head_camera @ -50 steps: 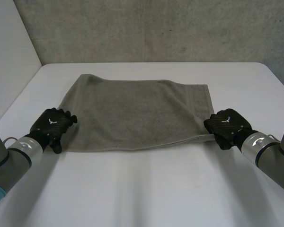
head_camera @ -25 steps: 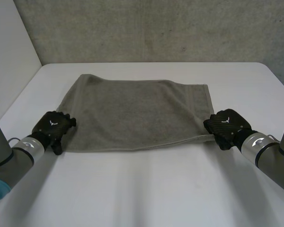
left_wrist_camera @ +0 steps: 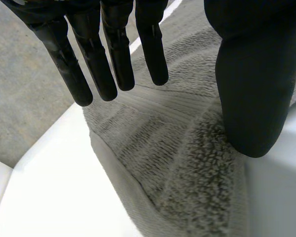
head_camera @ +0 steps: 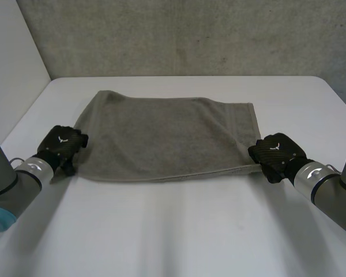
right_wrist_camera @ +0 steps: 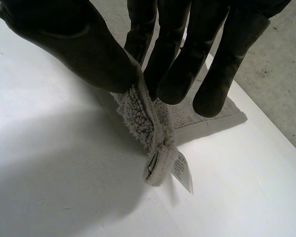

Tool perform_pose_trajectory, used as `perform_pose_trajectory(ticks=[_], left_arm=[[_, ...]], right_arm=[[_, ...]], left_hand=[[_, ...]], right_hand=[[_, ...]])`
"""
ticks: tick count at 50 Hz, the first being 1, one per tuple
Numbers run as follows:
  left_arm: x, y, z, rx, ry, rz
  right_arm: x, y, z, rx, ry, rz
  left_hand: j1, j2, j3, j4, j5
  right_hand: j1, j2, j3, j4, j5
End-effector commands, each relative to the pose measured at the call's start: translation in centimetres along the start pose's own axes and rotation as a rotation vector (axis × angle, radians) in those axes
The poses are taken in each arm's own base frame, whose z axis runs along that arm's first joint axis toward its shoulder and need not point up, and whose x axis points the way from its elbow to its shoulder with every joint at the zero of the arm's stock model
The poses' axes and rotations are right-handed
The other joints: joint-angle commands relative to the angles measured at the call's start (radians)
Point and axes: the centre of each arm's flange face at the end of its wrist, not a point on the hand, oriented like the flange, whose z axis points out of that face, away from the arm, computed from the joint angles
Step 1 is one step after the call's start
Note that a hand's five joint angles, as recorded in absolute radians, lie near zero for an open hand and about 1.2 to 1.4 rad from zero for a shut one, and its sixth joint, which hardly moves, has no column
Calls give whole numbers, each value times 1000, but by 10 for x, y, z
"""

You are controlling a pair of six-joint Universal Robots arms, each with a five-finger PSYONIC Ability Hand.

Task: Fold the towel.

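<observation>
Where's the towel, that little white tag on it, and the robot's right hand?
grey terry towel (head_camera: pixel 167 135): head view, middle of the spread cloth.
small white fabric tag (right_wrist_camera: pixel 182 172): right wrist view, its flat face, below the pinched corner.
black right robot hand (head_camera: pixel 275 152): head view, back of the hand.

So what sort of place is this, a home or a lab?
Most likely a robotics lab, not a home: a plain white table, a rough concrete wall behind it, and a robot's left hand and right hand at one grey towel.
</observation>
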Motion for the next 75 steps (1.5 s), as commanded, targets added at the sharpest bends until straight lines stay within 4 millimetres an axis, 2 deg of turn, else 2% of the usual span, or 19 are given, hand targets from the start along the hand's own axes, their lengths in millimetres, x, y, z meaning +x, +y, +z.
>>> perform_pose_trajectory(ticks=[1, 8, 16, 19, 20, 21, 22, 23, 33, 40, 45, 46, 47, 48, 52, 75], left_arm=[[-2, -1, 5, 21, -12, 6], [-1, 1, 7, 17, -7, -1], [4, 5, 7, 8, 8, -6], [5, 4, 7, 9, 12, -6], [5, 4, 7, 11, 15, -6], [5, 4, 7, 11, 15, -6], [6, 4, 7, 12, 16, -9], [5, 3, 6, 14, 15, -13], [-6, -5, 10, 46, -13, -117], [-3, -1, 10, 40, -3, -155], [4, 2, 8, 27, 13, -157], [5, 3, 8, 22, 16, -159], [5, 3, 8, 22, 16, -159], [7, 5, 7, 17, 18, -162], [10, 6, 5, 9, 27, -165], [5, 0, 4, 30, 18, -175]], right_arm=[[0, 0, 0, -1, 0, 1], [0, 0, 0, 0, -1, 1], [0, 2, 2, -5, -2, 1], [0, 2, 2, -6, -3, 0], [0, 2, 2, -6, -3, 0], [-1, 3, 2, -8, -5, 0], [-1, 3, 2, -8, -5, 0], [-1, 3, 2, -8, -5, 0], [-1, 3, 2, -8, -5, -3], [-1, 3, 2, -8, -5, -5], [-1, 3, 2, -8, -5, -5], [-1, 3, 2, -8, -5, -5], [-1, 3, 2, -8, -5, -5], [-1, 3, 2, -8, -5, -5], [-1, 3, 2, -8, -5, -5], [-4, 5, 3, -15, -13, -6]], left_hand=[[111, 111, 111, 113, 269], [169, 170, 170, 172, 327], [360, 361, 361, 362, 518], [489, 490, 490, 492, 647], [626, 627, 627, 628, 784], [627, 628, 628, 630, 785], [784, 785, 785, 786, 942], [786, 786, 786, 788, 943], [786, 786, 786, 788, 943], [786, 786, 786, 788, 943], [566, 566, 567, 568, 724], [394, 395, 395, 396, 552], [393, 393, 393, 395, 550], [288, 288, 289, 290, 446], [193, 194, 194, 195, 351], [178, 179, 179, 180, 336]], right_hand=[[67, 65, 53, 58, 25], [67, 65, 53, 58, 25], [67, 65, 53, 58, 25], [67, 65, 53, 58, 25], [67, 65, 53, 58, 25], [67, 65, 53, 58, 25], [67, 65, 53, 58, 25], [67, 65, 53, 58, 25], [67, 65, 53, 58, 25], [67, 65, 53, 58, 25], [67, 65, 53, 58, 25], [67, 65, 53, 58, 25], [67, 65, 53, 58, 25], [67, 65, 53, 58, 25], [67, 65, 53, 58, 25], [67, 65, 53, 58, 25]])
